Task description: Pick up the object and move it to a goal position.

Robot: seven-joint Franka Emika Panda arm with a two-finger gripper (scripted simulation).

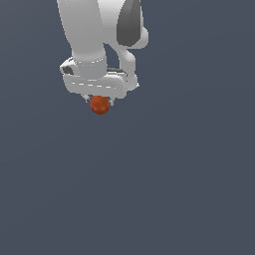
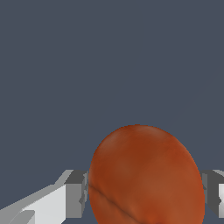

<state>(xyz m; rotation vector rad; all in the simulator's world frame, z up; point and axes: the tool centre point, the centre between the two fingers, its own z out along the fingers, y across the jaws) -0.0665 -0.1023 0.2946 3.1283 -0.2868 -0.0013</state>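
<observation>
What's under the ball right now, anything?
Nothing visible: below the red-orange ball, held in the claw, there is only plain dark grey background. Its top is hidden by the claw body; the wrist view shows only grey beyond.

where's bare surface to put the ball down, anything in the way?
Nearly everywhere. The grey surface shows bare below and to both sides of the gripper, which holds the ball. The only crowded spot is the exterior view's upper left, taken by the arm.

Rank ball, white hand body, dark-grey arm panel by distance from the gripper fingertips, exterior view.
1. Red-orange ball: between the fingertips of the gripper.
2. White hand body: directly above the ball.
3. Dark-grey arm panel: highest, toward the exterior view's right.
</observation>
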